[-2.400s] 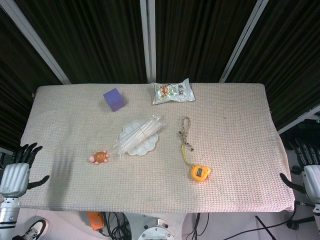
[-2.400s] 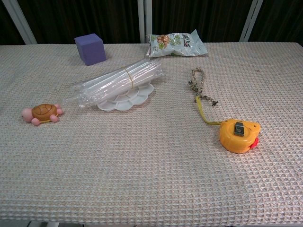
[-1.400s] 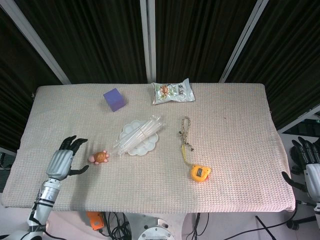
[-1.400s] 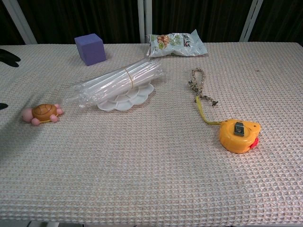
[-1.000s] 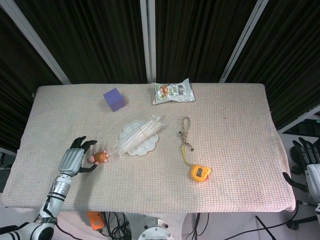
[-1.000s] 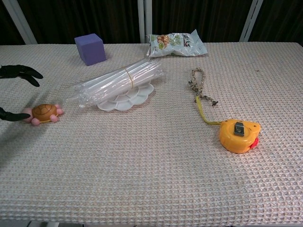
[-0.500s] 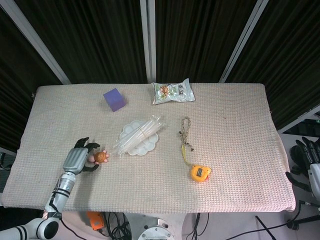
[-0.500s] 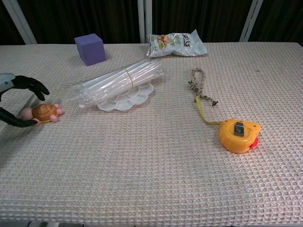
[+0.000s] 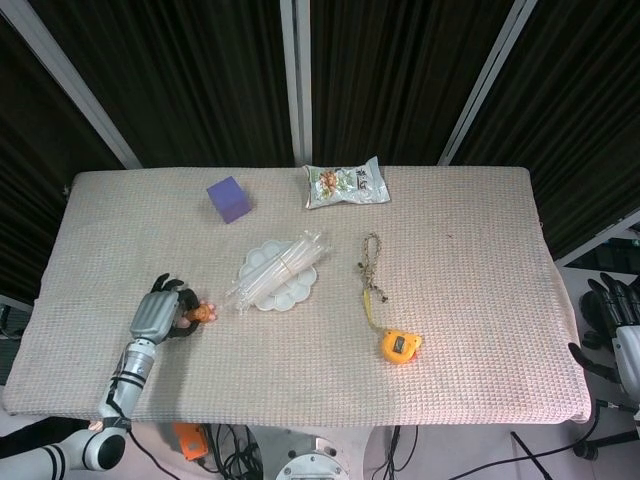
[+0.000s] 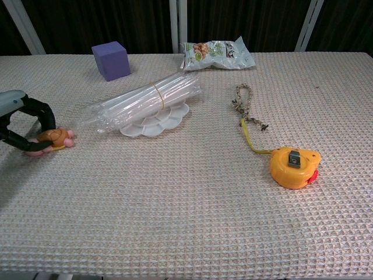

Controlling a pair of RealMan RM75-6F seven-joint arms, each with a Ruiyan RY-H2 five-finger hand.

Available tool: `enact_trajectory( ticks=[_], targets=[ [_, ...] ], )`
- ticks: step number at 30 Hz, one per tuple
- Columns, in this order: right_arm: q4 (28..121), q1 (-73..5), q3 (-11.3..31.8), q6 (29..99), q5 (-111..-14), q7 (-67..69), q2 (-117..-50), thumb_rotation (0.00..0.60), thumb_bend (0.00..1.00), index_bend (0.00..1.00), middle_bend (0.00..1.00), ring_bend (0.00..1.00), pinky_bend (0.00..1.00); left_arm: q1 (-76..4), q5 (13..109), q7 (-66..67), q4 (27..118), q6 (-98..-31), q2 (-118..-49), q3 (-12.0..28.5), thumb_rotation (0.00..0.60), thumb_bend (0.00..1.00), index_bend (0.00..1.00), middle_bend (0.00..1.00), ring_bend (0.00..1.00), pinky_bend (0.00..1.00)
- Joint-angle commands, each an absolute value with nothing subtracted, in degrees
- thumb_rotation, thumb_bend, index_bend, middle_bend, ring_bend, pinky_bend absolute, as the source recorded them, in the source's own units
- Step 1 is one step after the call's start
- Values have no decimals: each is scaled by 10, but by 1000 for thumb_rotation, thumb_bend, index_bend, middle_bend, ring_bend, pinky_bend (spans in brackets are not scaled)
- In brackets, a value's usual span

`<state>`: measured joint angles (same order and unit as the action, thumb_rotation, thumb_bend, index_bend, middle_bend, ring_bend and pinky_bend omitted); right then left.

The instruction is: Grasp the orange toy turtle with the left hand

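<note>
the orange toy turtle lay near the left edge of the tabletop, just left of the bundle of clear tubes. the left hand was curled around it, dark fingers arched over the shell and the thumb under the near side; whether the grip was firm yet could not be told. the turtle looked small, light and rigid, with a smooth domed shell that might slip, so pinching across the shell's sides, clear of the little pink feet, seemed the safest hold. the right hand hung off the tabletop's right edge, fingers apart and holding nothing. counted: one turtle, one purple cube, one snack packet, one white palette dish, one yellow tape measure.
</note>
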<state>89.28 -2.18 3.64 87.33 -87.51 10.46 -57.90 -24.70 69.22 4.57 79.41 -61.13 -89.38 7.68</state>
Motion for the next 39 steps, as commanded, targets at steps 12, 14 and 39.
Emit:
enact_trajectory(
  ticks=[12,14,39],
  targets=[
    [890,-20,36,876,-876,109,-581,600,163,0,0,0,0,-240,721,47,772,-648,-903,70,600,351,717,745,383,112],
    [889,-20,36,876,-876,110,-581,600,163,0,0,0,0,-242,722,37,782,-632,-890,64,600,320,631,649,327,93],
    [888,-22,34,870,-875,106,-584,600,167,0,0,0,0,-253,718,-44,767,-587,-886,64,600,184,433,437,57,2]
  ],
)
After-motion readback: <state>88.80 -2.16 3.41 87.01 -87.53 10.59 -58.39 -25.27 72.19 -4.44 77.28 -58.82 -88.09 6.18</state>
